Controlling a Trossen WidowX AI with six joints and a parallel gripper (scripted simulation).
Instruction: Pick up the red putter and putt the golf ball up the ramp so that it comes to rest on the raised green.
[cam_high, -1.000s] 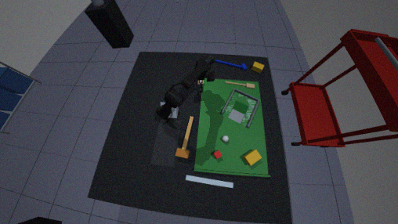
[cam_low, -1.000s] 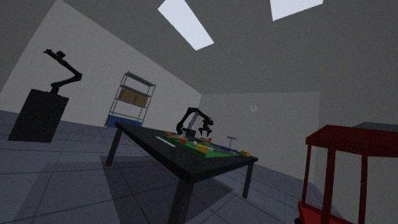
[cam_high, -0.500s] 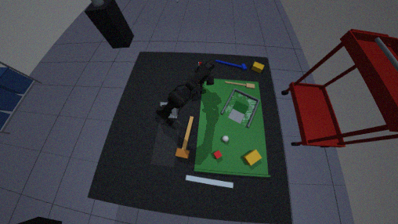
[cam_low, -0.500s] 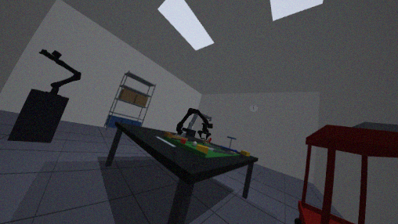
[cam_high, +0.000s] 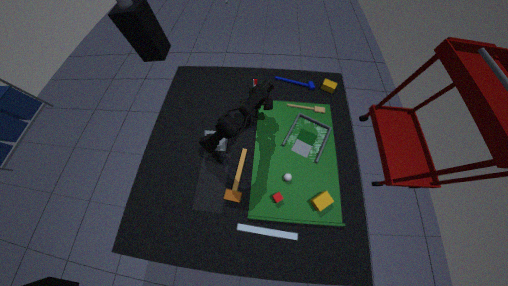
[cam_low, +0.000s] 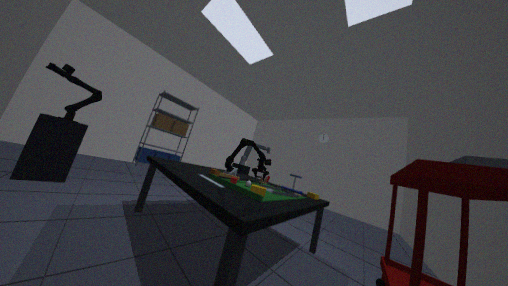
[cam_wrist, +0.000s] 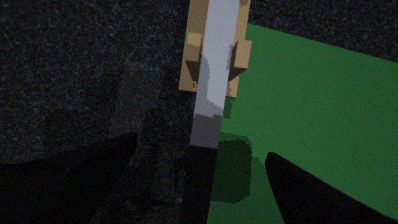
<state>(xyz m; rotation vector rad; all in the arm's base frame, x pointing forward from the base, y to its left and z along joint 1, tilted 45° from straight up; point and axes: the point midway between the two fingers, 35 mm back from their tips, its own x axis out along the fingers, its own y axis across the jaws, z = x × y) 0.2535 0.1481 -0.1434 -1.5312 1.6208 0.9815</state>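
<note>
The red putter shows a small red part (cam_high: 255, 81) (cam_low: 267, 178) at the back of the table. In the wrist view its pale shaft (cam_wrist: 216, 55) lies along a wooden rest (cam_wrist: 188, 75), with a dark grip (cam_wrist: 197, 185) nearer the fingers. My gripper (cam_wrist: 201, 148) (cam_low: 260, 176) is open above it, one finger on each side, holding nothing. Its height above the grip is unclear. The white golf ball (cam_high: 287, 177) (cam_low: 248, 183) lies on the green mat (cam_high: 300, 212) (cam_wrist: 320, 100), in front of the pale ramp (cam_high: 301, 149). The raised green (cam_high: 306, 135) is behind the ramp, inside grey rails (cam_high: 324, 147).
A red cube (cam_high: 277, 197) and a yellow block (cam_high: 322, 201) are near the ball. An orange mallet (cam_high: 240, 170) lies left of the mat, a pale bar (cam_high: 267, 231) in front. A wooden mallet (cam_high: 319, 109), blue mallet (cam_high: 295, 81) and another yellow block (cam_high: 329, 85) are at the back.
</note>
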